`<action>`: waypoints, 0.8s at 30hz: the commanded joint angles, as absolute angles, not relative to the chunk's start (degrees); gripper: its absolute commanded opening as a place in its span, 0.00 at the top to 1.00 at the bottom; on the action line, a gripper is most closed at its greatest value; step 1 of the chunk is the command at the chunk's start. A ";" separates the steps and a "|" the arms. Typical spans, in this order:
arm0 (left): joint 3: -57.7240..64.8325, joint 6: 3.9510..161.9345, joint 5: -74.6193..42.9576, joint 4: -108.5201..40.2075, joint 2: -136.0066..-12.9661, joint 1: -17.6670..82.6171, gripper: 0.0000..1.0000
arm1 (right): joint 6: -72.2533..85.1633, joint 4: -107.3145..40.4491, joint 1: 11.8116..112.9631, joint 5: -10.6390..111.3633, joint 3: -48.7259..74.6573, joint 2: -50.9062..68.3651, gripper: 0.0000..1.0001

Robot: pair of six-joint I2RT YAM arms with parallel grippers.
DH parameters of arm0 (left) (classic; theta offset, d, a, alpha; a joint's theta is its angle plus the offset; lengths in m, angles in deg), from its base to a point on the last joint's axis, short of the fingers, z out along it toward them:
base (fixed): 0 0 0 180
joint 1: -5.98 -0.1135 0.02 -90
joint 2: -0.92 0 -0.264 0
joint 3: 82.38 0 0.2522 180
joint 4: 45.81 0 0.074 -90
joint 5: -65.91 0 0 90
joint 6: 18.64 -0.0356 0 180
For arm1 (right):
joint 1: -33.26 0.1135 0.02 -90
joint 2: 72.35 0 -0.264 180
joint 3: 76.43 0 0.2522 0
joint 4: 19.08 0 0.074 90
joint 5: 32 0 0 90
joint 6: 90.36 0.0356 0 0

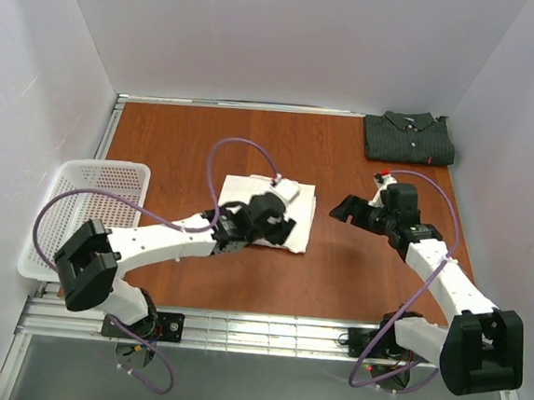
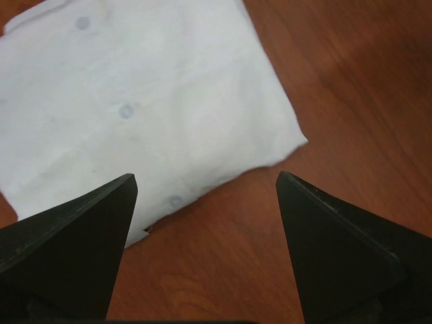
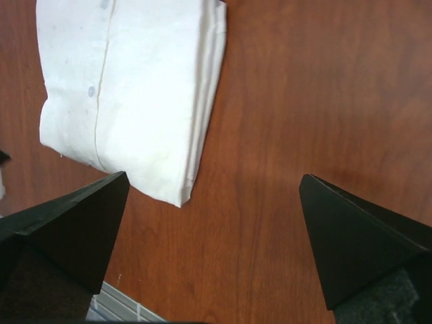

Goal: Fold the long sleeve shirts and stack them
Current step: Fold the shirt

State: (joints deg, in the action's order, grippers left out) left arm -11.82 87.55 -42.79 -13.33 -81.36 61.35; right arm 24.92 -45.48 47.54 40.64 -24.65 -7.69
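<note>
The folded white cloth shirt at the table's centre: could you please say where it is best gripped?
Probably the layered edge of the folded white cloth shirt nearest the open right gripper, approached low from that side across the brown wooden table: the layers are staggered there.

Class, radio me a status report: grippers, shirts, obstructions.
Left gripper and right gripper open, empty. White shirt folded mid-table; dark shirt folded at far right corner, not stacked. No objects lying between them.
</note>
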 commanded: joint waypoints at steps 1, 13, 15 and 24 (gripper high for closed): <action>-10.53 79.11 -50.17 -13.95 -86.34 69.15 0.20 | 24.51 -51.29 42.77 39.29 -26.54 -11.00 0.01; -3.93 63.90 -59.69 -19.83 -105.59 78.40 0.28 | 25.04 -55.60 37.13 38.67 -31.82 -22.33 0.01; -4.10 62.58 -60.65 -21.84 -106.92 78.66 0.29 | 25.04 -55.69 36.78 38.58 -32.60 -23.04 0.01; -6.30 57.12 -66.54 -30.12 -113.16 78.66 0.45 | 26.18 -54.72 36.25 36.38 -33.40 -22.43 0.01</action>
